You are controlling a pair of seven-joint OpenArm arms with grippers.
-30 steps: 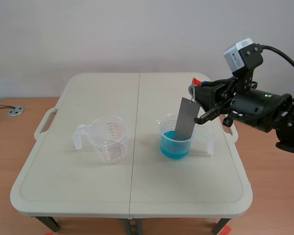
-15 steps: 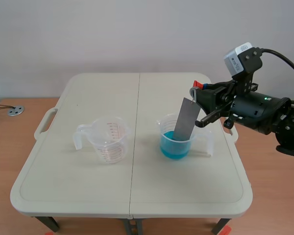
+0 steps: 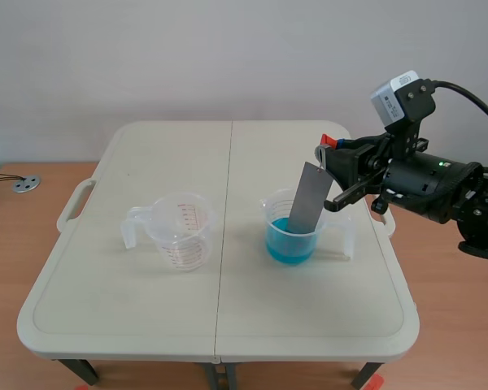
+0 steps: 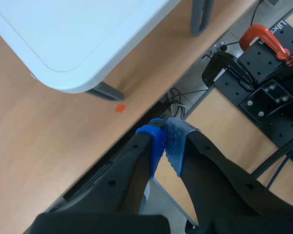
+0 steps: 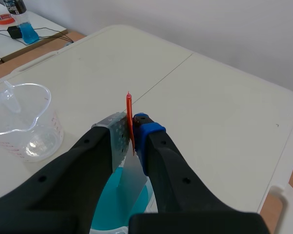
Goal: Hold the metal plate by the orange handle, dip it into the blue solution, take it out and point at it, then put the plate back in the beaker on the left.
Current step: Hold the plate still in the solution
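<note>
A grey metal plate (image 3: 304, 201) hangs tilted from its orange handle (image 3: 328, 138), lower end inside the beaker of blue solution (image 3: 291, 231). My right gripper (image 3: 325, 148) is shut on that handle (image 5: 129, 118), the plate (image 5: 133, 176) dropping below the fingers toward the blue liquid (image 5: 118, 204). An empty clear beaker (image 3: 179, 229) with red markings stands left of the table's middle seam, seen too in the right wrist view (image 5: 23, 121). My left gripper (image 4: 166, 142) is off the table, shut on nothing, pads (image 4: 154, 140) touching above the floor.
The beige folding table (image 3: 122, 301) has a centre seam and side handles. In the left wrist view a table corner (image 4: 73, 73), wooden floor, cables and a black perforated mount with an orange clamp (image 4: 263, 39) show. A side desk (image 5: 19, 29) holds a bottle with blue liquid.
The right arm shifted slightly between the earliest frame and half a second ago, settling the plate a little lower and to the right. Since then nothing has moved.
</note>
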